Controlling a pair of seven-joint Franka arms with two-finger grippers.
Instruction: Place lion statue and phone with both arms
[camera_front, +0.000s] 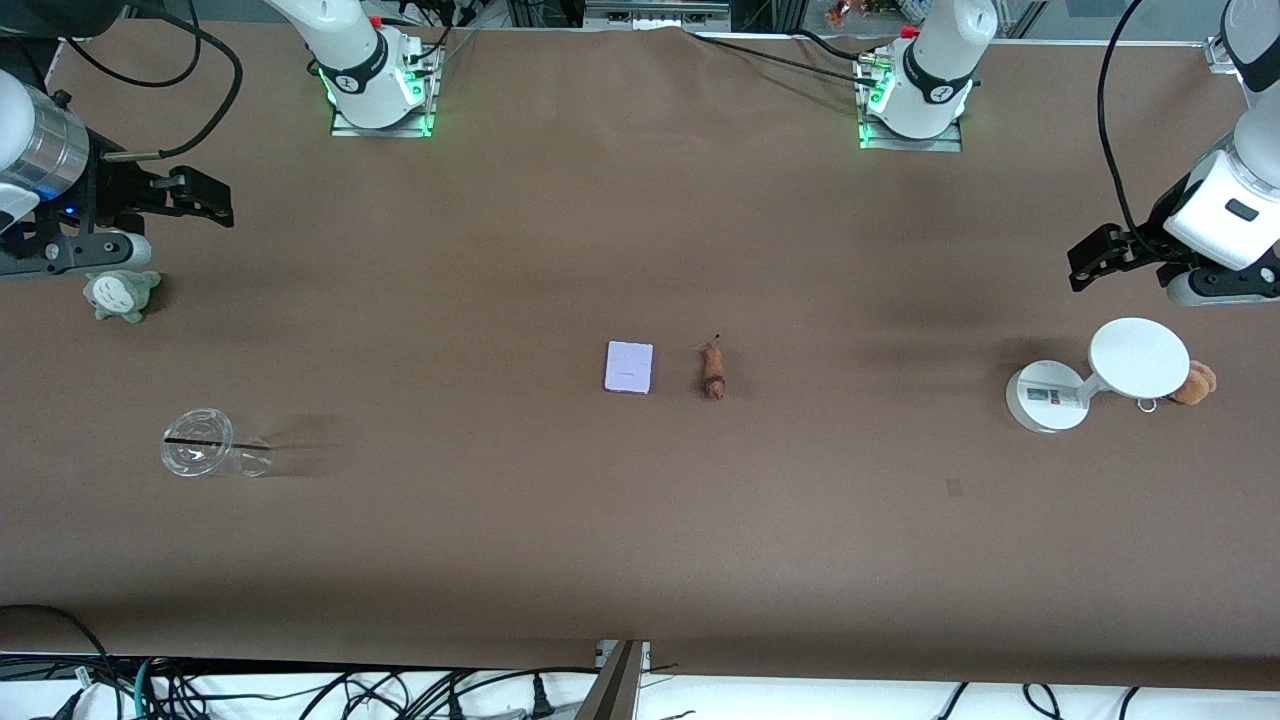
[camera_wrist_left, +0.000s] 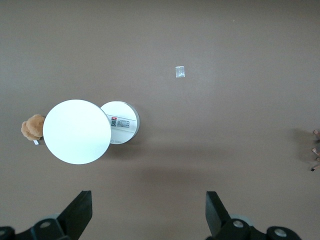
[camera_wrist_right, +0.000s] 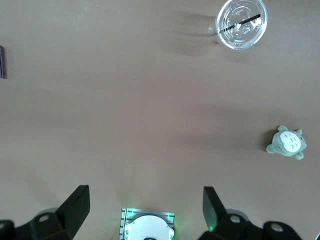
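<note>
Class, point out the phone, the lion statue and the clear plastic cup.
phone (camera_front: 629, 367), front view, middle of its pale face.
lion statue (camera_front: 713, 372), front view, middle of its body.
clear plastic cup (camera_front: 205, 450), front view, its lid.

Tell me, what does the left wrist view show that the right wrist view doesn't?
Only the left wrist view shows the white stand, the tan plush beside it, and the lion statue at its edge. Only the right wrist view shows the clear cup, the grey-green plush, a robot base and a sliver of the phone. Both show brown table and their own open gripper: left gripper, right gripper.
</note>
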